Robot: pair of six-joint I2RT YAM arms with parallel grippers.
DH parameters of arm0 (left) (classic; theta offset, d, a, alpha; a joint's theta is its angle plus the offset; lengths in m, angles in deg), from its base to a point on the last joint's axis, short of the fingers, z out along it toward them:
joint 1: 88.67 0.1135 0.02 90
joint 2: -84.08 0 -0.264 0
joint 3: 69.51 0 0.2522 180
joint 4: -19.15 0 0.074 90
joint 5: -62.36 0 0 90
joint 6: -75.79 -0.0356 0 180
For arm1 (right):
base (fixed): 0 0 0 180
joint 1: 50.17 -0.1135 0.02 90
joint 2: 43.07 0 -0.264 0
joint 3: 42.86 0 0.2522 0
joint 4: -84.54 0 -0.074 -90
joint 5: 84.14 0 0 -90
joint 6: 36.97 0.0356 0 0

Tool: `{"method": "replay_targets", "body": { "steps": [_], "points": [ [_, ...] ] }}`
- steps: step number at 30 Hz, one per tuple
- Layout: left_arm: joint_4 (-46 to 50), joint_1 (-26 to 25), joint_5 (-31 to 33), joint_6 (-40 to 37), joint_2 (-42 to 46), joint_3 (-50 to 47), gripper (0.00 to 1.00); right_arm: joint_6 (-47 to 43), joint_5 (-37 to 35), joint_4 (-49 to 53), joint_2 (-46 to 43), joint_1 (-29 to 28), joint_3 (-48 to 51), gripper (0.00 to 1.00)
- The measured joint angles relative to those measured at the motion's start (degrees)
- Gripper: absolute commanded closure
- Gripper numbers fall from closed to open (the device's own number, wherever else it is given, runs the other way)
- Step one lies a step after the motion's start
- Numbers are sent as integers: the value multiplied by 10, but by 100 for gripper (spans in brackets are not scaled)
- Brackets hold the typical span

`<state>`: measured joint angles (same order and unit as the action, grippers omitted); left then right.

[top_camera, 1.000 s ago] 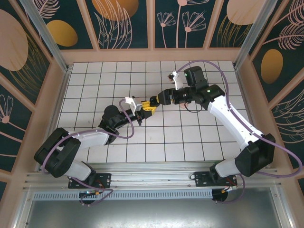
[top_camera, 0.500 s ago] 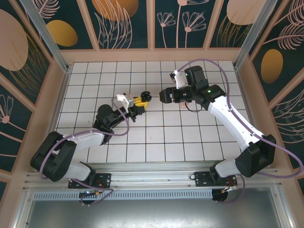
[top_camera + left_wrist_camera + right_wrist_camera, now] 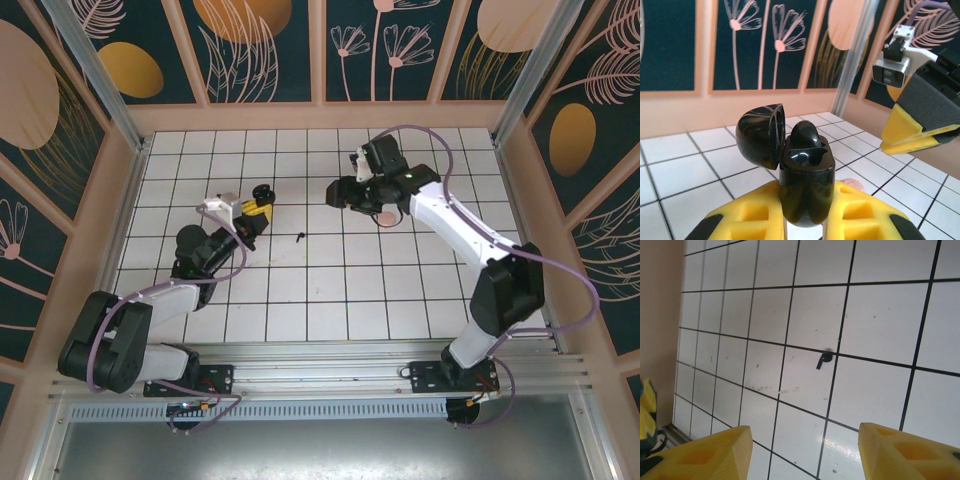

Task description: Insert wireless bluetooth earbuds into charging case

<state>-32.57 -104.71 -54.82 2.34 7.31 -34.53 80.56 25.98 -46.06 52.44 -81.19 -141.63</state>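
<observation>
Starting nearest you, a black earbud (image 3: 301,237) lies alone on the desk (image 3: 330,290), on a grid line between the two arms. The right wrist view looks down on it, stem angled to the lower left. It is likely light, hard and slick, apt to skid or flip. Pinch it gently across the rounded head rather than the thin stem.

A little further back on the left, your left end effector (image 3: 255,205) is clamped on the lower body of the black charging case (image 3: 805,175). Its lid (image 3: 760,135) is swung open, and a rounded black piece seems to sit in one well. That glossy shell could twist in the grip, so keep the hold low and square.

Beyond the earbud, your right end effector (image 3: 807,450) hovers over the desk, jaws apart and empty.
</observation>
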Motion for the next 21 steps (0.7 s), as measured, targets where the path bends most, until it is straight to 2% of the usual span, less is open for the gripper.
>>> {"method": "replay_targets", "body": {
  "steps": [8,21],
  "points": [
    [-21,37,13,40,0,-21,92,55,-42,35,99,-42,-86,48],
    [-22,42,39,52,31,-32,92,72,-66,89,275,-87,-212,52]
  ]
}}
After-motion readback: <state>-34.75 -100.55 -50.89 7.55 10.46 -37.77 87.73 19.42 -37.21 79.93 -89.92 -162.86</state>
